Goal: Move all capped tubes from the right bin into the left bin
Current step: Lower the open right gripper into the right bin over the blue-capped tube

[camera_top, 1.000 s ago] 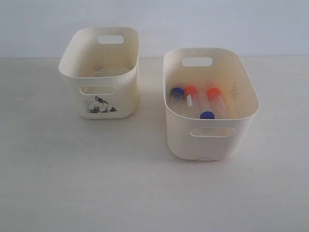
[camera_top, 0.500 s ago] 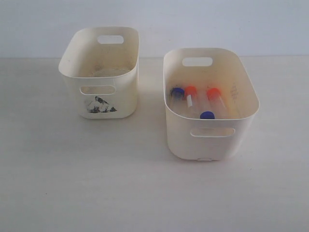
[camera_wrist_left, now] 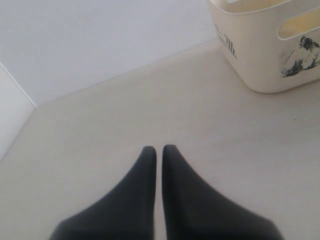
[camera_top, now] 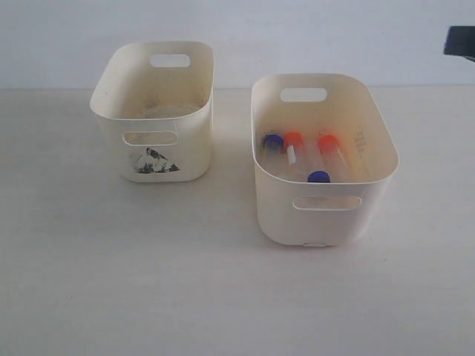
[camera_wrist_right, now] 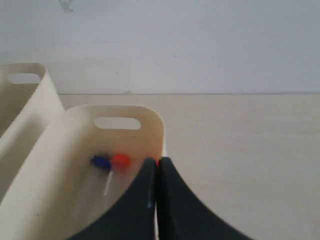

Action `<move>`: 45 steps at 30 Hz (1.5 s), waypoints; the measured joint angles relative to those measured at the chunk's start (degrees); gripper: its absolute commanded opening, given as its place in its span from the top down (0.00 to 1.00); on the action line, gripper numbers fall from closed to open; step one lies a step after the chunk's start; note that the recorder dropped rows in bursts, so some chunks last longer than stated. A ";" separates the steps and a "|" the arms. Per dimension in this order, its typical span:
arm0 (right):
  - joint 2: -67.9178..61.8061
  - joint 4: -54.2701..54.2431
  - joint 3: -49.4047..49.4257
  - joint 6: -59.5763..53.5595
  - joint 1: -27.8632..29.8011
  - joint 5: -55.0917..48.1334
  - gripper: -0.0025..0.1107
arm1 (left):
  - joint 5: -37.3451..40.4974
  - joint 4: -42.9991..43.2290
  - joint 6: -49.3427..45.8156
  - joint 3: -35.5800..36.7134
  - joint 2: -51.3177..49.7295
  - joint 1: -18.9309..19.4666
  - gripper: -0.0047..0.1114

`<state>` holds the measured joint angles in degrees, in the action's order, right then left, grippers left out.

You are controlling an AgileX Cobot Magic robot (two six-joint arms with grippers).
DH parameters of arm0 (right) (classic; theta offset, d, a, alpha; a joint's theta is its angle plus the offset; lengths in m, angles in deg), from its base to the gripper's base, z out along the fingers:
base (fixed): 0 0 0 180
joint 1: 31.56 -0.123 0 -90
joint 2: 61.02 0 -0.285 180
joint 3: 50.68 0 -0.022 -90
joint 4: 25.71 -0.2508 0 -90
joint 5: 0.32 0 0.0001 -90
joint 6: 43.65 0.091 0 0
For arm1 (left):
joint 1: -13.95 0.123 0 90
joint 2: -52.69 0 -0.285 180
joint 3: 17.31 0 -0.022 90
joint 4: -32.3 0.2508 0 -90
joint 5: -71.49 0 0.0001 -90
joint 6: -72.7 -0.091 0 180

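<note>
Change: since half a second ago a dark piece [camera_top: 460,41] has come into the far right edge of your outside view, up against the wall; both bins and all the tubes lie where they did.
Left gripper [camera_wrist_left: 159,150]: you'll see its black fingers pressed together with only a hairline slit between them and nothing held, above the bare table [camera_top: 148,289].
Right gripper [camera_wrist_right: 156,162]: its fingers are closed too and empty, with the tips off to the right of the right bin.
Right bin [camera_top: 326,222]: this is the nearer one to you, wide, cream and plain-fronted, with an oval handle slot in its front and back walls.
Capped tubes: all four lie inside the right bin on its floor, clear-bodied. One blue cap [camera_top: 318,176] sits nearest you by the front wall. Further in are a second blue cap [camera_top: 273,140], an orange-red cap [camera_top: 294,138] just beside it, and another orange-red cap [camera_top: 329,141].
Left bin [camera_top: 119,111]: this is the smaller cream one, set further back and apart from the right bin, with a black mountain picture [camera_top: 152,162] under its front slot. You can see no tube in it.
</note>
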<state>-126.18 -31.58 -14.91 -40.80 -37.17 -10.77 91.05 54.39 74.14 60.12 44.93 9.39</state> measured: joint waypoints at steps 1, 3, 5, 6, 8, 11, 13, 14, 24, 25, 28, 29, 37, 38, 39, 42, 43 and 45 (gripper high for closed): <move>-1.31 0.00 -1.42 0.31 -1.36 -0.26 0.98 | 0.00 0.00 0.00 0.00 0.00 0.00 0.92; -4.01 -0.09 -4.34 1.01 -3.90 -1.87 0.98 | 0.00 0.00 0.00 0.00 0.00 0.00 0.92; -6.84 -0.55 -8.36 2.10 -6.28 -5.82 0.98 | 0.00 0.00 0.00 0.00 0.00 0.00 0.92; -8.61 -0.73 -10.75 2.52 -7.40 -8.55 0.98 | 0.00 0.00 0.00 0.00 0.00 0.00 0.92; -12.09 -1.10 -15.55 3.77 -8.94 -14.12 0.98 | 0.00 0.00 0.00 0.00 0.00 0.00 0.92; -22.45 -1.41 -30.33 8.99 -10.02 -27.46 0.98 | 0.00 0.00 0.00 0.00 0.00 0.00 0.92; -28.94 -1.52 -40.71 10.28 -10.24 -37.37 0.98 | 0.00 0.00 0.00 0.00 0.00 0.00 0.92; -33.50 -1.63 -47.01 11.28 -10.34 -43.92 0.98 | 0.00 0.00 0.00 0.00 0.00 0.00 0.92; -57.90 4.35 -69.75 16.29 -10.34 -59.16 0.98 | 0.00 0.00 0.00 0.00 0.00 0.00 0.92; -58.89 4.36 -69.73 16.55 -10.34 -59.29 0.98 | 0.00 0.00 0.00 0.00 0.00 0.00 0.92; -61.59 4.45 -69.73 17.00 -10.34 -59.36 0.98 | 0.00 0.00 0.00 0.00 0.00 0.00 0.92; -62.78 4.45 -69.73 17.00 -10.34 -59.36 0.98 | 0.00 0.00 0.00 0.00 0.00 0.00 0.92; -66.92 4.66 -69.73 17.00 -10.34 -59.42 0.98 | 0.00 0.00 0.00 0.00 0.00 0.00 0.92; -67.20 4.66 -69.73 16.86 -10.34 -59.42 0.98 | 0.00 0.00 0.00 0.00 0.00 0.00 0.92; -67.50 4.80 -69.73 16.73 -10.34 -59.42 0.98 | 0.00 0.00 0.00 0.00 0.00 0.00 0.92; -68.47 5.19 -69.73 16.73 -10.34 -59.42 0.98 | 0.00 0.00 0.00 0.00 0.00 0.00 0.92; -68.80 5.29 -69.73 16.73 -10.34 -59.42 0.98 | 0.00 0.00 0.00 0.00 0.00 0.00 0.92; -69.45 5.42 -69.73 16.73 -10.34 -59.42 0.98 | 0.00 0.00 0.00 0.00 0.00 0.00 0.92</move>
<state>-195.63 -26.17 -84.64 -24.07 -47.51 -70.19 91.05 54.39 74.14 60.12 44.93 9.39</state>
